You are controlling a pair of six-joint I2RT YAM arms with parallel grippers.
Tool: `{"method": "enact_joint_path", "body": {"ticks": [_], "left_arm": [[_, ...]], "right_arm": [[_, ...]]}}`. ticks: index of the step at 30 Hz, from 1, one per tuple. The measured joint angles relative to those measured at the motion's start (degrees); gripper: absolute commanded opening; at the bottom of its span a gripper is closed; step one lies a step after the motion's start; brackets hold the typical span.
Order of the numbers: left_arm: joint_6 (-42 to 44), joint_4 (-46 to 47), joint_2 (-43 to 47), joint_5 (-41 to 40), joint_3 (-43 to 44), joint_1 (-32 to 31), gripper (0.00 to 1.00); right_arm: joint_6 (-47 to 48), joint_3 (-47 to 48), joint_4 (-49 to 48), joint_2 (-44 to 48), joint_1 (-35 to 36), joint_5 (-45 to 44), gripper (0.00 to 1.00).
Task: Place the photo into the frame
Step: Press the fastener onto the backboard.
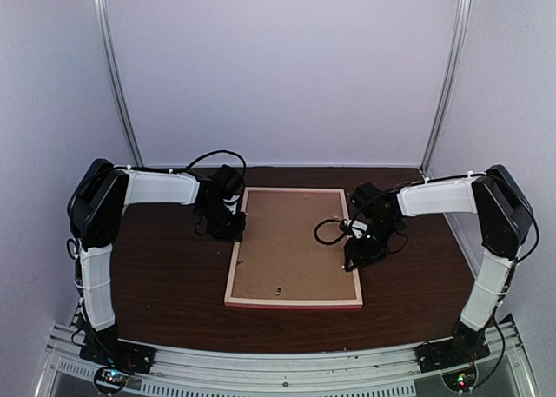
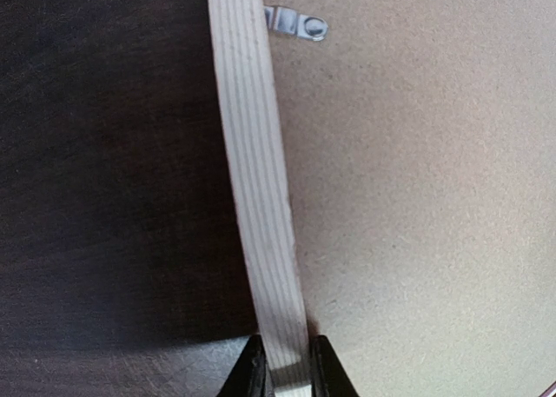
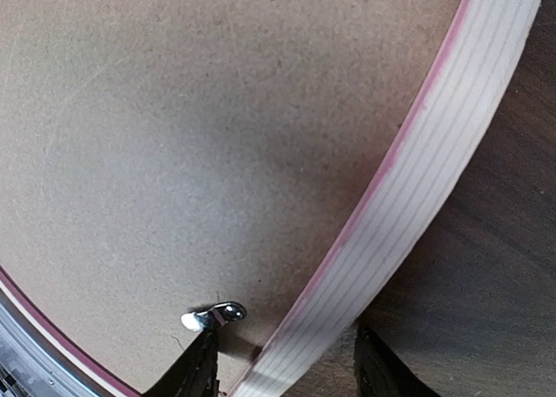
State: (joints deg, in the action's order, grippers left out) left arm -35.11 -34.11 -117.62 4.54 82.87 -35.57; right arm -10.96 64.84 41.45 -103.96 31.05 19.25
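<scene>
The frame (image 1: 236, 245) lies back side up in the middle of the dark table, with a brown backing board (image 1: 295, 245) filling it. The photo is hidden. My left gripper (image 1: 233, 232) is at the frame's left rail, and in the left wrist view it (image 2: 287, 367) is shut on that pale wood rail (image 2: 256, 180). My right gripper (image 1: 354, 258) is at the right rail. In the right wrist view it (image 3: 287, 367) stands open astride the pink-edged rail (image 3: 426, 180), one finger (image 3: 195, 371) just below a small metal tab (image 3: 215, 315) on the board.
Another metal tab (image 2: 295, 23) sits on the backing board by the left rail. Dark wooden table (image 1: 165, 284) surrounds the frame. White walls and two metal poles (image 1: 117, 76) close the back; a metal rail (image 1: 287, 362) runs along the near edge.
</scene>
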Motion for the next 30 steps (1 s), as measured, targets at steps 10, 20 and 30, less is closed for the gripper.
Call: {"method": "enact_joint_path", "body": {"ticks": [10, 20, 30], "left_arm": [[0.02, -0.02, 0.00, 0.00, 0.00, 0.00, 0.16], [0.04, -0.02, 0.00, 0.02, 0.00, 0.00, 0.16], [0.04, 0.00, 0.00, 0.00, 0.00, 0.00, 0.17]], "right_arm": [[-1.31, 1.46, -1.42, -1.25, 0.13, -0.68, 0.52], [-3.43, 3.45, -2.14, -2.89, 0.17, -1.38, 0.46], [-5.14, 3.91, -1.44, -3.02, -0.04, -1.53, 0.36]]}}
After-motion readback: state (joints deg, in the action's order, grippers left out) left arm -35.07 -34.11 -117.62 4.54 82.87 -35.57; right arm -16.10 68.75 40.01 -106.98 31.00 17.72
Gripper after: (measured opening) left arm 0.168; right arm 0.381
